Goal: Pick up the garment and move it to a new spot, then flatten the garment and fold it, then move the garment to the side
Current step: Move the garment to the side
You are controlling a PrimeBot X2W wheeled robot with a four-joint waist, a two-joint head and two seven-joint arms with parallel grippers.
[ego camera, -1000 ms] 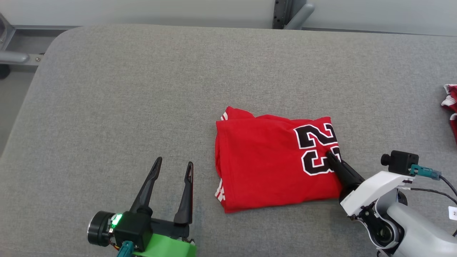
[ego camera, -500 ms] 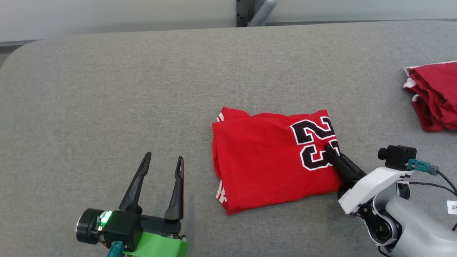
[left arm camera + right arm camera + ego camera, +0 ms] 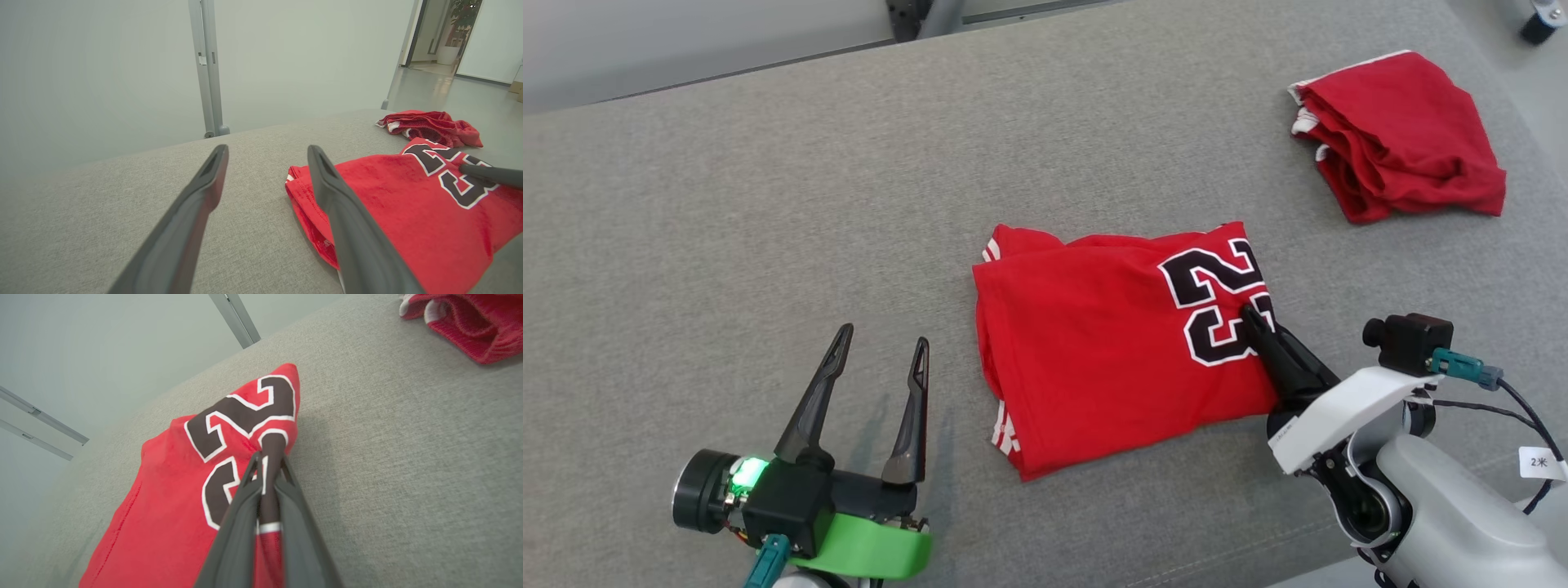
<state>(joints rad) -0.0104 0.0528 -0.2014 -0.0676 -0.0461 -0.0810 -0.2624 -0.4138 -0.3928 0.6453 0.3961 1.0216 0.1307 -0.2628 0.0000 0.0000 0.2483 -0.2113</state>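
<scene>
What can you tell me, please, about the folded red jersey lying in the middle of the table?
The jersey is bright red, of soft knit cloth, with large black numerals outlined in white near its right edge and white-striped trim peeking out at its left corners. It is folded into a rough rectangle of several layers and lies on the grey table. The right gripper has its fingers shut on the right edge, pinching the cloth at the numerals. Nothing else touches it.
</scene>
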